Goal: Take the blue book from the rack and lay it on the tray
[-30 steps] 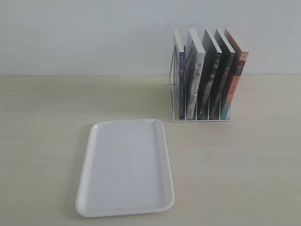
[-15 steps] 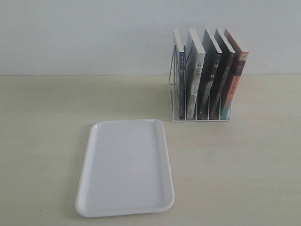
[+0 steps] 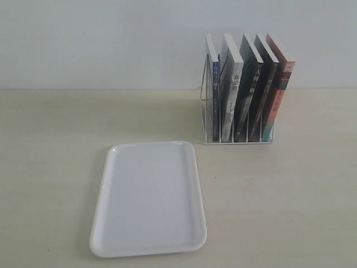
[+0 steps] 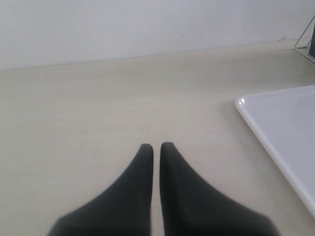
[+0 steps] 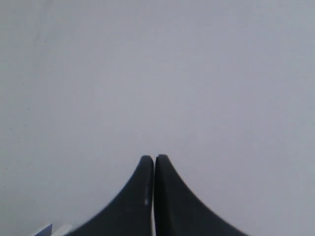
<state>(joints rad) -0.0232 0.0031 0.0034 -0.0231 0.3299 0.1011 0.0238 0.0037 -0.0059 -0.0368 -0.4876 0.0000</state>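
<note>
- The blue book (image 3: 215, 96) stands upright in the rack (image 3: 240, 140), in the end slot on the side nearest the tray (image 3: 148, 201). Its spine faces the front edge of the desk (image 3: 50, 167).
- The rack is a white wire one, set toward the back of the desk and right of its middle, close to the wall (image 3: 100, 39).
- Four more books share the rack, each in its own slot and each leaning a little away from the blue one. Next to the blue book is a pale-spined book (image 3: 227, 103), then two black-spined books (image 3: 246, 95), then a red-orange-spined book (image 3: 277, 92) at the far end.
- The tray lies flat on the desk in front of the rack and a little to its left. It is near the front edge, with its long side running front to back. Its far right corner is near the rack's front foot, but the two are apart. Nothing lies on it.
- Neither arm shows in the exterior view.
- The left claw (image 4: 156, 146) hangs low over bare desk. Its two dark fingers (image 4: 142, 162) are pressed almost together with only a thin slit between them, and they pinch nothing. In the left wrist view a rounded corner of the tray is off to one side, well apart from the tips, and a bit of the rack's wire shows beyond it.
- The right claw (image 5: 154, 158) points at the plain wall, fingers pressed together and gripping nothing. A small blue and white scrap shows at the edge of the right wrist view; what it is cannot be told.
</note>
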